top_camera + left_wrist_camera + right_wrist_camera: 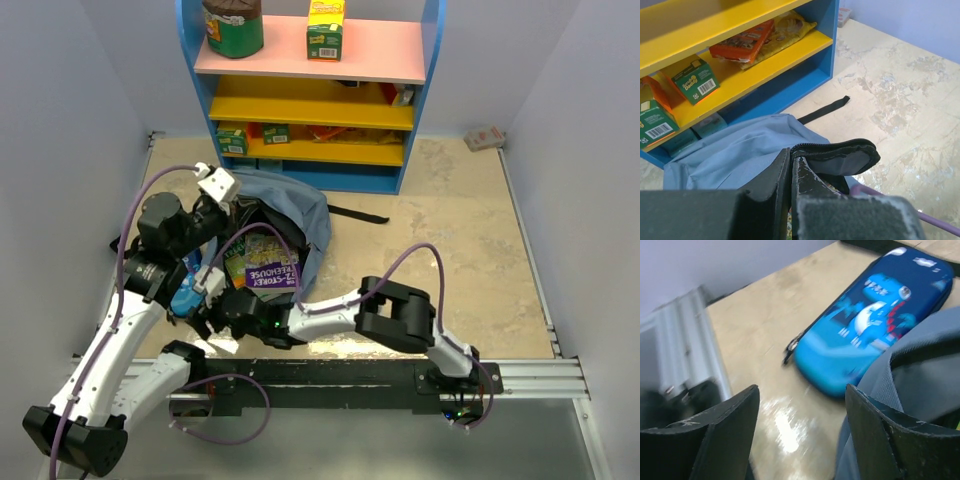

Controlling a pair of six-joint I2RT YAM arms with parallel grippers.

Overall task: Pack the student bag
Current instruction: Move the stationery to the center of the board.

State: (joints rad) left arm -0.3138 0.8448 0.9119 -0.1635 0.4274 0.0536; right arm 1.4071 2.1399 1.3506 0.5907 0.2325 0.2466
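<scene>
- The student bag (300,210) lies on the bench (470,250), left of centre in the top view. The blue shelf unit (330,178) stands just beside it at 12 o'clock.
- It is a soft, dusty grey-blue fabric backpack, slumped and creased. Its mouth gapes toward 6 o'clock, showing dark lining.
- Inside the mouth lie books. The topmost is a purple-covered book (272,272) with white lettering, and a green cover shows at its 10 o'clock.
- A black strap (355,215) trails flat on the bench from the bag toward 3 o'clock.
- The left claw (791,172) is pressed together, pinching the bag's black, zipper-edged lip. In the left wrist view that lip sticks out from between the fingers toward 3 o'clock, dark grey on its inner face.
- The left arm reaches in over the bag's 9 o'clock side.
- The right claw (801,387) is spread wide with nothing between its fingers. It hovers low over the bench at the bag's 7 o'clock.
- Beyond those fingers lies a dark-blue pencil case (865,335) printed with a cartoon dinosaur. It rests flat on the bench, just beside the bag's grey edge; whether the two touch I cannot tell.
- The right wrist view is blurred.
- The yellow shelves hold small green-and-orange boxes and flat snack packets. The pink shelf above carries a green can and a yellow-green carton.
</scene>
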